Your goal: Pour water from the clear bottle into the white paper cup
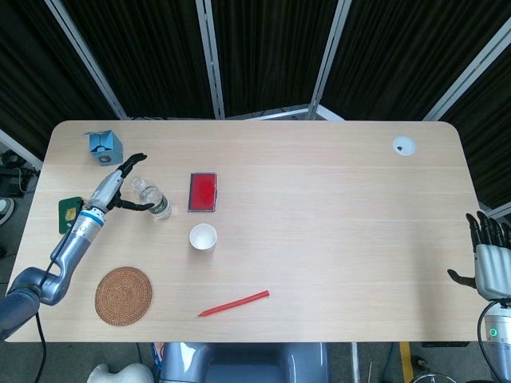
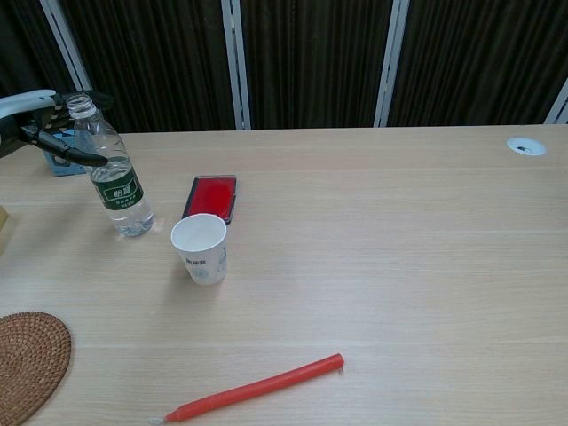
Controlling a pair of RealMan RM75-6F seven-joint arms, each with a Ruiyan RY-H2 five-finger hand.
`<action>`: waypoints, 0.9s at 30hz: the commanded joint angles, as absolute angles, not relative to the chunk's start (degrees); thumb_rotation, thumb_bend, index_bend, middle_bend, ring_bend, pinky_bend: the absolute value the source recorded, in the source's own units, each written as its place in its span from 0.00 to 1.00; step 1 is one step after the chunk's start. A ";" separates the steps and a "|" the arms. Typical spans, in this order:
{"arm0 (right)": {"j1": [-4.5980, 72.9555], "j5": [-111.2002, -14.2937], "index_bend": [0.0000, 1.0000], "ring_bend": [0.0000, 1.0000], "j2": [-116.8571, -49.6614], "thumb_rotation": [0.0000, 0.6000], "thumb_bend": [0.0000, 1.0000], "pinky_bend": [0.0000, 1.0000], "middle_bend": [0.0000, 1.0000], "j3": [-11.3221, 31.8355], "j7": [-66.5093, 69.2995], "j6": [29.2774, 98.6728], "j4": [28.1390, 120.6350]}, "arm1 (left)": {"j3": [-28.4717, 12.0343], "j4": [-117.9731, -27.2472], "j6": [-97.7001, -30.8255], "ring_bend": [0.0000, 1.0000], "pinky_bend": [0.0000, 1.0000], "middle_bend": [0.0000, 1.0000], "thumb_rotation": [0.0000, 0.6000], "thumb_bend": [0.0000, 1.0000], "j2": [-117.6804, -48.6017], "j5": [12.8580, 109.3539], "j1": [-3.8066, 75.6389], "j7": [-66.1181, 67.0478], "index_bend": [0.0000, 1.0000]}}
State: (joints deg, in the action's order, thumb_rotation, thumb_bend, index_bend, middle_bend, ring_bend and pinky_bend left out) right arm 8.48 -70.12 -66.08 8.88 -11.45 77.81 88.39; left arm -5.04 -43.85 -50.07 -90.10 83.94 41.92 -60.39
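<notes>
The clear bottle (image 1: 153, 201) (image 2: 115, 174) stands uncapped on the table, with a green label and a little water. My left hand (image 1: 120, 185) (image 2: 43, 124) is just to its left, fingers spread and holding nothing; one dark fingertip (image 2: 91, 160) reaches close to the bottle's shoulder. The white paper cup (image 1: 203, 237) (image 2: 201, 248) stands upright to the right of the bottle and nearer the front edge. Beyond the table's right edge my right hand (image 1: 489, 259) hangs with fingers apart, empty; the chest view does not show it.
A red flat case (image 1: 203, 192) (image 2: 211, 197) lies behind the cup. A red stick (image 1: 234, 303) (image 2: 253, 388) lies near the front edge. At the left are a woven coaster (image 1: 124, 295), a green sponge (image 1: 68, 214) and a blue box (image 1: 104, 147).
</notes>
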 commanded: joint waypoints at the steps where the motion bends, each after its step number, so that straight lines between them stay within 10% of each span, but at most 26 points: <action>1: 8.43 -70.44 0.00 0.00 -65.97 1.00 0.00 0.00 0.00 8.76 -11.44 77.99 88.72 | -4.45 -46.58 -51.64 0.00 0.00 0.00 1.00 0.00 -87.56 84.40 40.60 -59.86 0.01; 12: 8.13 -72.68 0.00 0.00 -65.29 1.00 0.00 0.00 0.00 7.95 -11.52 79.03 90.95 | -3.12 -55.61 -63.43 0.00 0.00 0.00 1.00 0.00 -76.67 86.66 34.02 -57.39 0.00; 27: 8.09 -76.05 0.00 0.00 -64.51 1.00 0.00 0.00 0.00 7.56 -8.69 80.14 91.17 | -3.43 -85.32 -81.49 0.00 0.00 0.00 1.00 0.04 -68.17 75.48 18.26 -2.74 0.00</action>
